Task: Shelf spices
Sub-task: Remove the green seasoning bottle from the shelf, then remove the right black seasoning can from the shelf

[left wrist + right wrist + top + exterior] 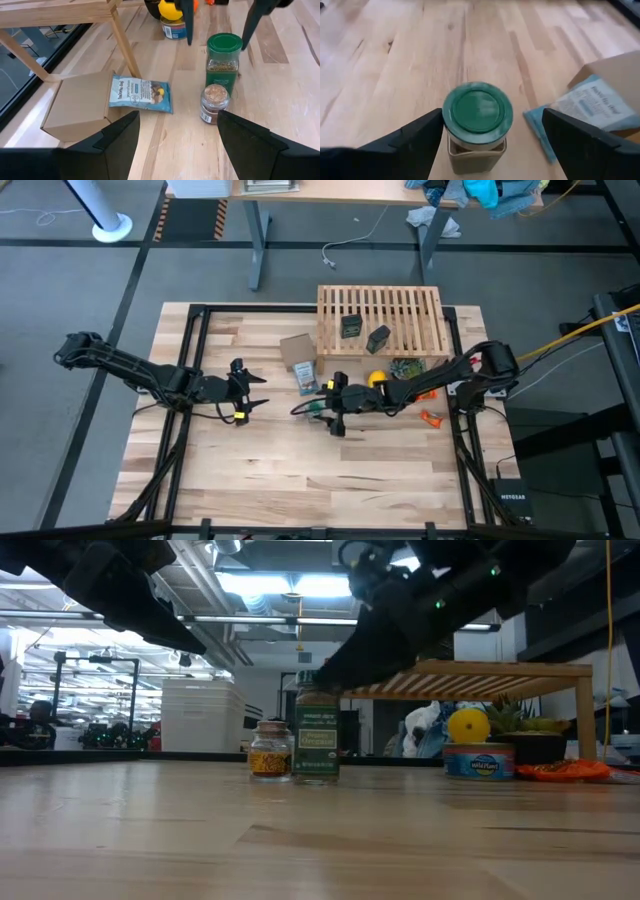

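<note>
At centre frame in the high view, the right gripper [325, 413] hangs over the green bottle [477, 125], fingers spread wide on either side of its cap without touching. Beside it stands the glass jar [214, 103]. Left of centre, the left gripper [250, 395] waits open. Two tins [364, 332] lie on the shelf [425, 340], upper centre.

The high view looks straight down from well above, taking in the whole surface [300, 470] with the shelf [381, 319] at its twelve o'clock edge. The low view sits at surface height, facing level across the boards into the room, close to the green bottle [317, 737] and the glass jar [270, 750]. The left wrist view looks forward and downward at that same pair from a little way off. The right wrist view hangs very near, peering down on the bottle's lid [477, 109]. All four views share the bottle.
</note>
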